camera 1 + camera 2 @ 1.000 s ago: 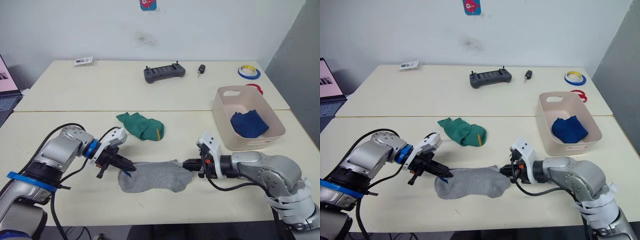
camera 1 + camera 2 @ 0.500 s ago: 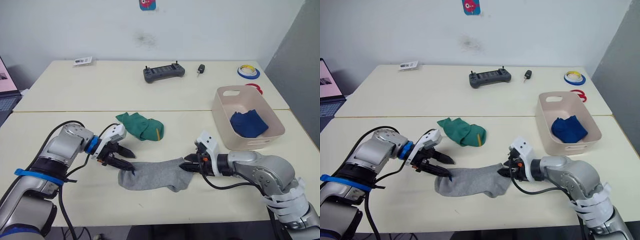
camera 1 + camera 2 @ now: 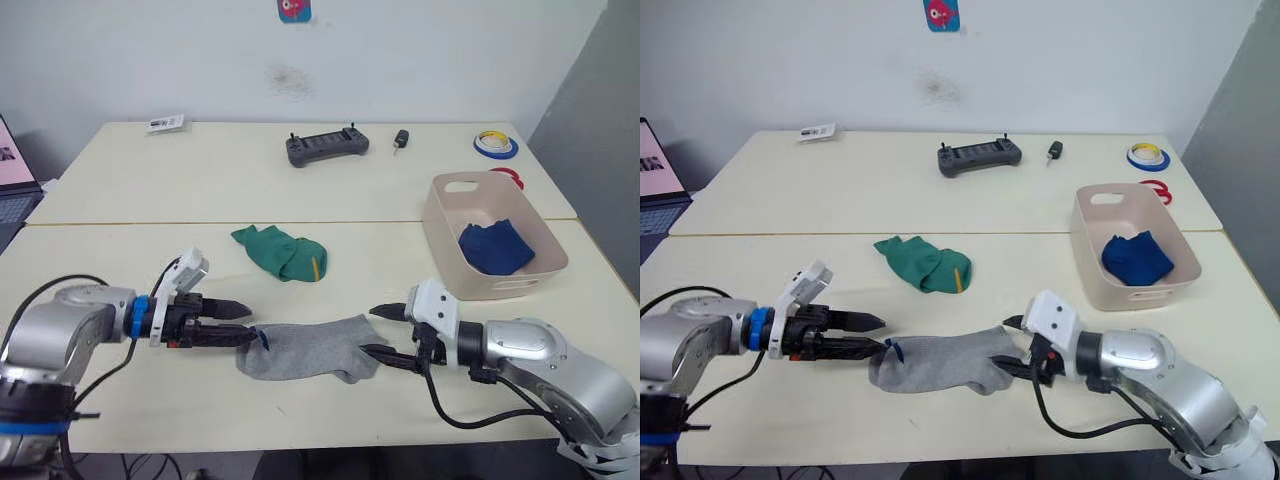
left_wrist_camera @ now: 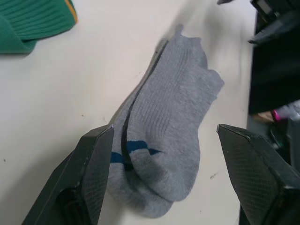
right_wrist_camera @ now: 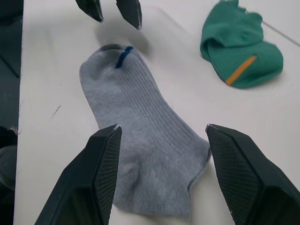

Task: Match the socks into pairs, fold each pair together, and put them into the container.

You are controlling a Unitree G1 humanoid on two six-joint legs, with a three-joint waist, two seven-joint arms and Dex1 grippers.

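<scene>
A light grey pair of socks (image 3: pixel 305 350) lies flat near the table's front edge, one sock stacked on the other, with a small blue mark at its left end (image 4: pixel 136 149). My left gripper (image 3: pixel 246 323) is open just off that left end, holding nothing. Open too, my right gripper (image 3: pixel 370 331) straddles the right end of the grey socks (image 5: pixel 140 140). A green pair (image 3: pixel 283 252) with a yellow mark sits behind them, bunched up. The pink-beige container (image 3: pixel 440 215) stands at the right with a folded dark blue pair (image 3: pixel 497 247) inside.
Along the far table are a dark handheld controller (image 3: pixel 328 147), a black key fob (image 3: pixel 402 138), tape rolls (image 3: pixel 496 145) and a small card (image 3: pixel 167 122). A laptop (image 3: pixel 12 185) shows at the left edge. A seam (image 3: pixel 150 223) runs between the two tables.
Both grippers went from shut on the ends of the grey socks to open. The left gripper rose a little and turned; the socks now lie loose on the table.
</scene>
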